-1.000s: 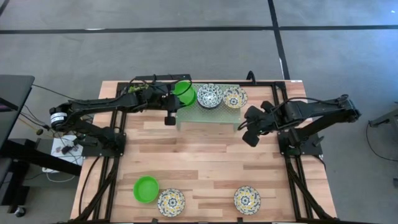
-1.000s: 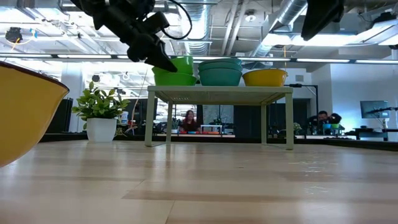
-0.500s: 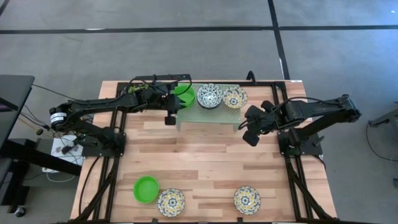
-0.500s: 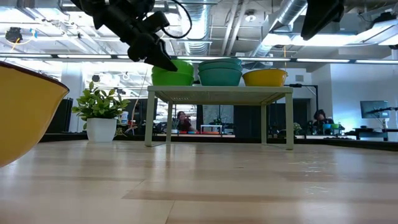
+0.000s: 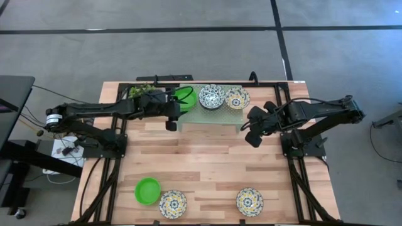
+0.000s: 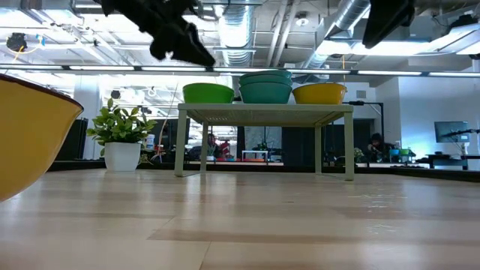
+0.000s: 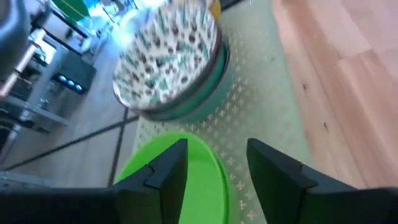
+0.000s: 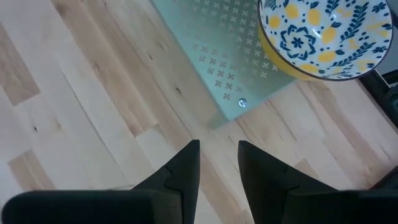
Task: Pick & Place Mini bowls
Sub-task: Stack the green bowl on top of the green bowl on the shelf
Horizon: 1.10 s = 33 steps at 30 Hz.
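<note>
Rack (image 5: 210,116) edge and left gripper (image 5: 170,117) partly hide green bowl (image 5: 185,99).

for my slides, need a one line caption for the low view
Left gripper open above the green bowl on the pale rack, beside three more bowls.

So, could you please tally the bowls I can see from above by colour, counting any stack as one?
Plain green bowls: 2
White bowls with blue pattern: 1, a stack; how many it holds cannot be told
Yellow-and-blue bowls: 3
Total: 6
</note>
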Available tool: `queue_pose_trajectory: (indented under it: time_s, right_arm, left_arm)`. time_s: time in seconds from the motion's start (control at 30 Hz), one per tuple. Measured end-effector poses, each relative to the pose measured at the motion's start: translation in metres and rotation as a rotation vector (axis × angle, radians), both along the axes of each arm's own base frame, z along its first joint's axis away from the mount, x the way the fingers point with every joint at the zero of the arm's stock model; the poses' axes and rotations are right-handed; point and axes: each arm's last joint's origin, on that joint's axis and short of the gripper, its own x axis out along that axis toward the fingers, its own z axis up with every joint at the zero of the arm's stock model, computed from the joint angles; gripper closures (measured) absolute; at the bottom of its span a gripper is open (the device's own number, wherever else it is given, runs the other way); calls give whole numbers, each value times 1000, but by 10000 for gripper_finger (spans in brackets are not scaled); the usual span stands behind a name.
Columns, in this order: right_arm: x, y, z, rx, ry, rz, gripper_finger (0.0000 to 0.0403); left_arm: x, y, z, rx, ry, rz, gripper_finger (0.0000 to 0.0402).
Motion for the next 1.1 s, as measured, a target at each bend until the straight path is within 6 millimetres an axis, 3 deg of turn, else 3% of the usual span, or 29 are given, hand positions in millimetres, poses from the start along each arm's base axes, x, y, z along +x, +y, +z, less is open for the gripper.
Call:
queue_pose_trajectory:
  time_s: [0.2, 0.33, 0.77, 1.1]
  right_arm:
    - [0, 0, 0, -9, -2, -4, 298]
    - [0, 0, 0, -8, -3, -4, 298]
    - [9, -11, 2, 3, -70, -61, 296]
    - [32, -15, -18, -14, 58, -31, 240]
  left_arm:
    - [-14, -30, 23, -45, -106, -72, 225]
    - [-26, -48, 26, -161, -107, -85, 232]
    - [-58, -102, 0, -539, 216, -21, 238]
    - [-83, -149, -17, -837, 436, -39, 231]
